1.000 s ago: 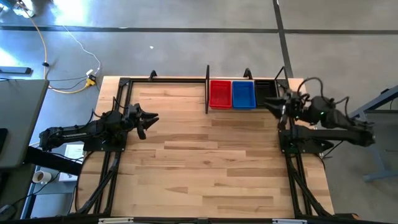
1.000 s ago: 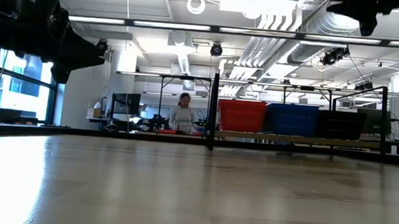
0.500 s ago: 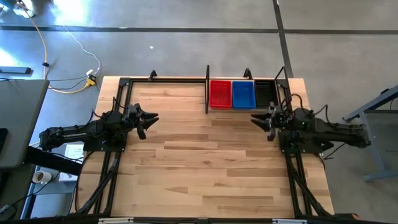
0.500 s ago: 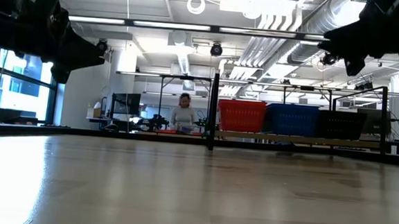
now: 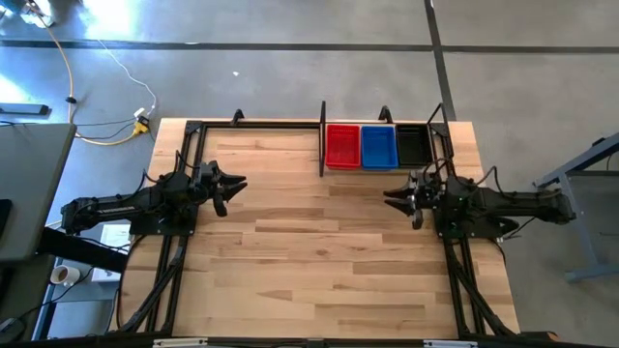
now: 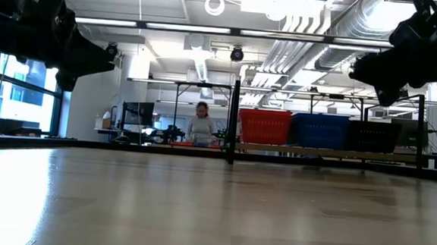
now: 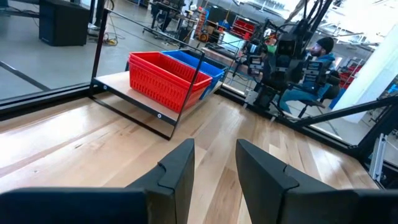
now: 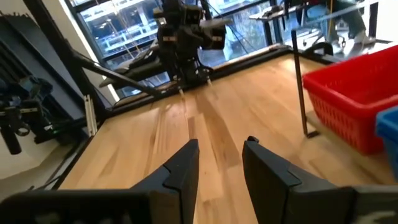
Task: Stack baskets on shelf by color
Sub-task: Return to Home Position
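Observation:
The shelf (image 5: 322, 140) stands at the table's far edge. On it, side by side, sit red baskets (image 5: 342, 145), blue baskets (image 5: 378, 145) and black baskets (image 5: 413, 144); how many are nested in each pile does not show. In the low view the red (image 6: 264, 127), blue (image 6: 319, 131) and black (image 6: 373, 136) piles rest on the shelf's deck. My right gripper (image 5: 395, 199) hovers open just near of the shelf, holding nothing. My left gripper (image 5: 235, 188) waits open over the table's left part. Its wrist view shows the red basket (image 7: 165, 78) and the blue one (image 7: 199, 62).
Black arm-mount frames (image 5: 184, 193) run along both table sides. The shelf's upright end frame (image 8: 301, 93) stands near my right gripper's path. Bare wood (image 5: 319, 251) fills the middle and near part. A person (image 6: 201, 125) stands far behind the table, and another person (image 7: 320, 53) sits beyond it.
My right gripper has drawn back from the black baskets on the shelf, moving toward the table's near edge and a little toward its left, and has come lower in the low view. The baskets have stayed where they were.

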Available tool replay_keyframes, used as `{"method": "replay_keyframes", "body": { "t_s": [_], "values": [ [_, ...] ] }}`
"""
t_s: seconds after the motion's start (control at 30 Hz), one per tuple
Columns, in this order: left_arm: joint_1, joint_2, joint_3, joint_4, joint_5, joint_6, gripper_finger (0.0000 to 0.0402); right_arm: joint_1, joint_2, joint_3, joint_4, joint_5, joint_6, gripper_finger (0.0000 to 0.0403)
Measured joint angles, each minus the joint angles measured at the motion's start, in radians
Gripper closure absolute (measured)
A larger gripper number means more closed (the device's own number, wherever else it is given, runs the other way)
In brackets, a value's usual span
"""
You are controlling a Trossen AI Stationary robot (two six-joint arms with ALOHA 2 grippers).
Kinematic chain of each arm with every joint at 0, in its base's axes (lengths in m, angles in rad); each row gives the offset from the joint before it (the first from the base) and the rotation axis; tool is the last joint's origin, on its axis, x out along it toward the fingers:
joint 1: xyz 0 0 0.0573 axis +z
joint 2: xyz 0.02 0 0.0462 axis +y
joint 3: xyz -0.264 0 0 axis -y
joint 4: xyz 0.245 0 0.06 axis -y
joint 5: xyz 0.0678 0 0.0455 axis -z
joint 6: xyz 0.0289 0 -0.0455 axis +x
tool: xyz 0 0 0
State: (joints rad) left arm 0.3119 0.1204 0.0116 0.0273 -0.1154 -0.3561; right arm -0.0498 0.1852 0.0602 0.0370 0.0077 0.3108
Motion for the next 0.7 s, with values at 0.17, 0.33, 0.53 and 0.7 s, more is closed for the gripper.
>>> {"method": "replay_keyframes", "body": {
  "t_s": [0.17,0.33,0.53,0.7],
  "values": [
    [0.0,0.0,0.0,0.0,0.0,0.0,0.0294,0.0,0.0,-0.029,-0.031,0.009,0.082,0.0292],
    [0.0,0.0,0.0,0.0,0.0,0.0,0.0294,0.0,0.019,-0.047,-0.03,-0.016,0.189,0.0292],
    [0.0,0.0,0.0,0.0,0.0,0.0,0.0294,0.0,0.024,-0.048,-0.03,-0.012,0.183,0.0292],
    [0.0,0.0,0.0,0.0,0.0,0.0,0.0294,0.0,0.024,-0.048,-0.03,-0.012,0.132,0.0292]
  ]
}}
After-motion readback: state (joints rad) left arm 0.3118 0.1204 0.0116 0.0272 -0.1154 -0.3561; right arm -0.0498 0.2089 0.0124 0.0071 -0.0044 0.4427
